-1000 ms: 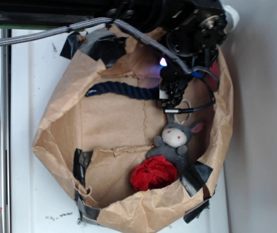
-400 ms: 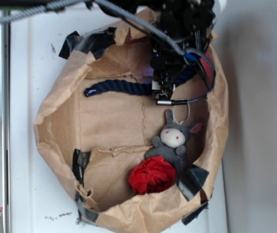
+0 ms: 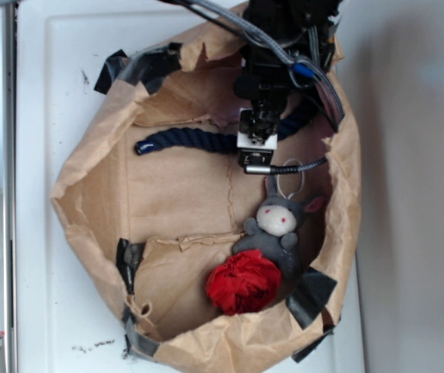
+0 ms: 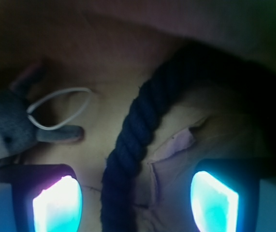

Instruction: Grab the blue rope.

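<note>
Here your fingers (image 4: 135,203) stand wide apart, with the soft, dark blue rope (image 4: 133,135) between them; pinch its thick twisted middle.

Nothing in either view could be read. No words, numbers, brand marks or signs showed on the paper bag (image 3: 97,194), on the black tape (image 3: 140,66) patching its rim, on the blue rope (image 3: 187,141) lying inside it, or on the grey plush toy (image 3: 277,229) and the red crumpled ball (image 3: 243,281) in the same bag. The gripper (image 3: 259,148) above the rope carried no legible label, and the white table (image 3: 43,101) around the bag bore only dark scuffs.
</note>
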`<act>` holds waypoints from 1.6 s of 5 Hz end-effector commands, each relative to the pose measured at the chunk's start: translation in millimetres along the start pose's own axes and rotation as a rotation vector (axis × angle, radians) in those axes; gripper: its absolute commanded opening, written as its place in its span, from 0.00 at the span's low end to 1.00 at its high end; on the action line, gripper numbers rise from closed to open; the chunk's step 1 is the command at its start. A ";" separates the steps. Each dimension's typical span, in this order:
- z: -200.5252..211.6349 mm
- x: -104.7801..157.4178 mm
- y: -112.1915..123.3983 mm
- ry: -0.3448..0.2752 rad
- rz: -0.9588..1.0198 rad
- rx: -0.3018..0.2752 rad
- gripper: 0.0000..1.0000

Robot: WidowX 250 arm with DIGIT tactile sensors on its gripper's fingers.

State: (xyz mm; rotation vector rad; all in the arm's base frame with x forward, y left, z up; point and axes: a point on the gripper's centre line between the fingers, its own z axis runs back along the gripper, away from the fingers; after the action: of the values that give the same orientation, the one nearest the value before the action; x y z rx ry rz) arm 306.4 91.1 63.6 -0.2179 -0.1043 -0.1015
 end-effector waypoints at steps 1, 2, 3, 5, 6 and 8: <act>-8.4 -4.7 -21.0 -0.046 -0.071 0.166 1.00; -25.3 -3.8 -24.4 -0.022 -0.067 0.200 1.00; -42.7 -4.4 -26.7 0.013 -0.059 0.205 1.00; -60.5 -20.5 -40.6 -0.001 -0.054 0.220 0.00; -58.6 -25.3 -43.7 -0.017 -0.043 0.221 0.00; -54.0 -29.8 -44.5 -0.030 -0.017 0.207 0.00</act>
State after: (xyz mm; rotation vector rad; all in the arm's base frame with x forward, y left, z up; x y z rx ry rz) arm 280.5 44.0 15.0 -0.0076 -0.1490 -0.0847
